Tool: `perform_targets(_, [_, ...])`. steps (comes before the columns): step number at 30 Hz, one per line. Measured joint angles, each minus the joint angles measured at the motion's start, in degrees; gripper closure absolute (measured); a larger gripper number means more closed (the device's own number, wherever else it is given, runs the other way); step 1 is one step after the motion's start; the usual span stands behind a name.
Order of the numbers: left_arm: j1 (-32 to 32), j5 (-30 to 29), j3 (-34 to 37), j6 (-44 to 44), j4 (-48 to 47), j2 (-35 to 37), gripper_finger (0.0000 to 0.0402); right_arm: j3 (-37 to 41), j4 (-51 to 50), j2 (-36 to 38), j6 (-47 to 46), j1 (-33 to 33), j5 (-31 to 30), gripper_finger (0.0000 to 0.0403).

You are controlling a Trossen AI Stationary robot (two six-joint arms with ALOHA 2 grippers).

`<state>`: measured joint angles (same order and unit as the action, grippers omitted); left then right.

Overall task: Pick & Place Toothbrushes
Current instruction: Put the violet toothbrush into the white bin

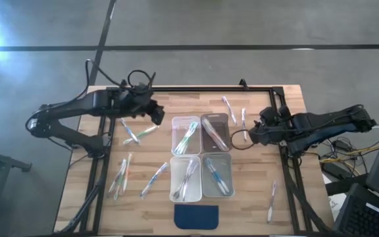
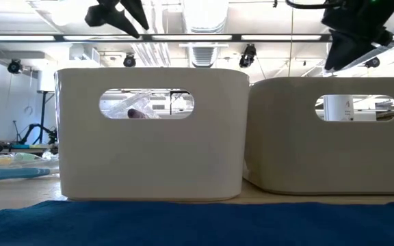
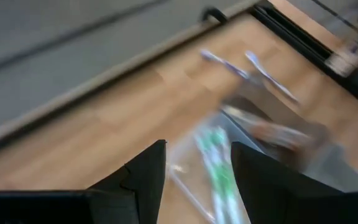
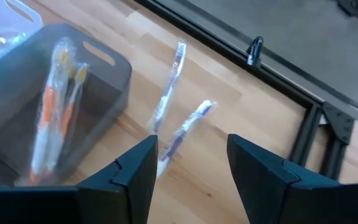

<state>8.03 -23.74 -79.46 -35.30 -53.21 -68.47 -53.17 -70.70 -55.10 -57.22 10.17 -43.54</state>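
R gripper [image 4: 188, 165] open, empty, above two brushes [image 4: 166, 87] lying close beside the bins [image 1: 201, 157]; grabbing both or nudging one away is the risk. L gripper [image 3: 197, 171] open too, over a green brush [image 3: 216, 155]; could miss it

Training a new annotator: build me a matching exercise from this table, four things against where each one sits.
Things:
1. dark blue pad
2. left gripper
3. right gripper
4. lone toothbrush

Places:
A. beside the bins' right side
B. table's right front corner area
C. front edge, below the bins
D. over the table, left of the bins

Pairs: 1-C, 2-D, 3-A, 4-B
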Motion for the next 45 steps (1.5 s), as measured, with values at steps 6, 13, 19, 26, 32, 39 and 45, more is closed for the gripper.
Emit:
perform_targets(6, [0.1, -11.4, 0.0, 1.1, 0.0, -0.1, 0.0215, 0.0, 3.4, -4.7, 0.6, -3.6, 0.6, 0.0229])
perform_targets(13, [0.1, -17.1, 0.0, 1.1, 0.6, -0.8, 0.0215, 0.0, 3.6, -8.7, 0.6, -11.1, 4.7, 0.0225])
perform_targets(19, [0.1, -17.3, 0.0, 1.1, 0.6, -1.5, 0.0213, 0.0, 4.6, -11.5, 4.3, -19.9, 11.7, 0.0205])
perform_targets(26, [0.1, -16.2, 0.0, 4.0, 0.6, -3.3, 0.0213, 0.0, 13.4, -15.4, 13.0, -31.7, 23.6, 0.019])
perform_targets(32, [0.1, -16.2, 0.0, 6.6, 0.6, -4.5, 0.0213, 0.0, 18.7, -19.9, 17.6, -40.7, 29.1, 0.018])
perform_targets(39, [0.1, -16.2, 0.0, 6.7, 0.7, -4.8, 0.0213, 0.0, 19.6, -26.4, 19.0, -47.3, 33.7, 0.0163])
perform_targets(45, [0.0, -16.2, 0.0, 6.7, 0.8, -4.8, 0.0213, 0.0, 23.7, -31.4, 21.2, -49.0, 38.7, 0.015])
